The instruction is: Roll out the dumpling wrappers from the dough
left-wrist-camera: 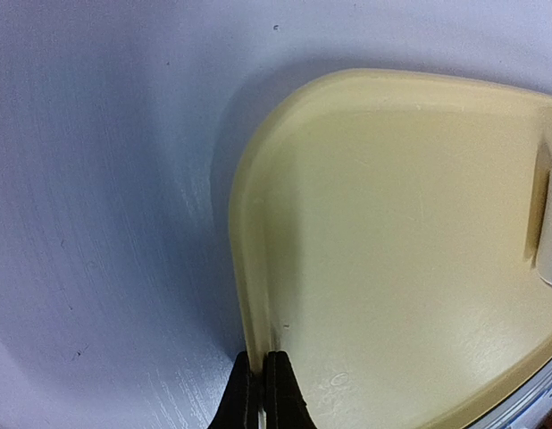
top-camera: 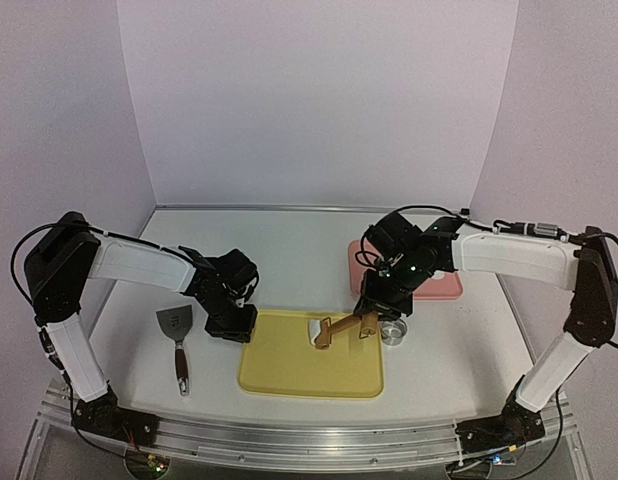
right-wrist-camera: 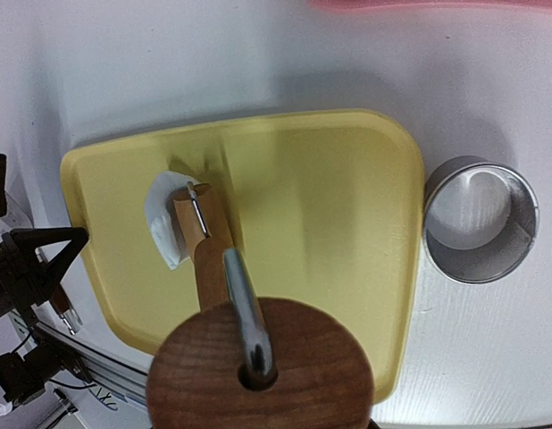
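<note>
Table [top-camera: 289,240]: one yellow tray [top-camera: 309,375] lies at the near-centre, and a pink tray [top-camera: 441,287] lies behind it towards the right edge, partly hidden by the right arm.

Dough [top-camera: 316,329]: one irregular white piece on the yellow tray, close to its far edge and about midway along it. It is not yet cut into discs.

Roller [right-wrist-camera: 201,239]: wooden barrel on a metal rod [right-wrist-camera: 244,299] with a wooden handle [right-wrist-camera: 258,371]. The barrel rests on the dough's right part, and the handle angles up and away towards the tray's right edge.

Right gripper [top-camera: 373,312]: clamped on the roller handle, above the far right corner of the yellow tray. Its own wrist view shows the roller, not the fingers.

Left gripper [left-wrist-camera: 260,386]: fingers [left-wrist-camera: 244,398] closed on the yellow tray's rim. The tips sit at the rim of the yellow tray near its far left corner.

Ring [top-camera: 393,332]: metal, upright on the table, just beside the yellow tray's right edge near the far corner.

Spatula [top-camera: 177,345]: flat on the table, left of the yellow tray and apart from it. Its blade points to the far side and its handle to the near edge.
</note>
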You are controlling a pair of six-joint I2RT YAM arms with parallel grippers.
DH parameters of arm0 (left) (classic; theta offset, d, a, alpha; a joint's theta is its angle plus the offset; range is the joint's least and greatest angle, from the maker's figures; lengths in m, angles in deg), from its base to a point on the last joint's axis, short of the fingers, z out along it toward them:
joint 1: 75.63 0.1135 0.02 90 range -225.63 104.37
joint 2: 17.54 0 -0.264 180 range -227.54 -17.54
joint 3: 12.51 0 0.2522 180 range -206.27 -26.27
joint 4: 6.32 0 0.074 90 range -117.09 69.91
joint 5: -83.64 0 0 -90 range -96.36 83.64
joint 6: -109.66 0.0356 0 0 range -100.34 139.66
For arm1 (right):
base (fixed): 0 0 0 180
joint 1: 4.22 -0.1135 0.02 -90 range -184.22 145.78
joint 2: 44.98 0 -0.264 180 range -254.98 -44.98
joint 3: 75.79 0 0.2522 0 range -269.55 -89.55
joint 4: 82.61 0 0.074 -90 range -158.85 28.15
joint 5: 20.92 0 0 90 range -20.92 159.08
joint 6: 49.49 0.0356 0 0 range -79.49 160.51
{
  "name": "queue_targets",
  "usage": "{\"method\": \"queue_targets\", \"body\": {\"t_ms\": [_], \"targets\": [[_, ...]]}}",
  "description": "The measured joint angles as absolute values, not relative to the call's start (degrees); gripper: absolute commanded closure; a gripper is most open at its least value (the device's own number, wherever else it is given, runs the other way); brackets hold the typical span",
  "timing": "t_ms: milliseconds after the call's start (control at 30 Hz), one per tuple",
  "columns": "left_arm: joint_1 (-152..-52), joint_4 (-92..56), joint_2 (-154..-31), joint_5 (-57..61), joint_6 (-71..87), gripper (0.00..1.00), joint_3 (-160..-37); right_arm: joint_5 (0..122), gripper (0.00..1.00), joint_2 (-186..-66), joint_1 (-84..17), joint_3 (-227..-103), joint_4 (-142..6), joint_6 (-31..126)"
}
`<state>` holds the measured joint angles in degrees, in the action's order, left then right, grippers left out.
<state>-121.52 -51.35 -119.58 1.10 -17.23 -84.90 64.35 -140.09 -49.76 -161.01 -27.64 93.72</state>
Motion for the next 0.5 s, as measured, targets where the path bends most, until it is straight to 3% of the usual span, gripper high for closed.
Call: {"method": "queue_targets", "body": {"t_ms": [500], "targets": [[-121.52,-51.42,-119.56,1.02,-17.23,1.0,-84.9,66.18,1.0,-139.57,-48.89,-161.21,-25.45,94.59]]}}
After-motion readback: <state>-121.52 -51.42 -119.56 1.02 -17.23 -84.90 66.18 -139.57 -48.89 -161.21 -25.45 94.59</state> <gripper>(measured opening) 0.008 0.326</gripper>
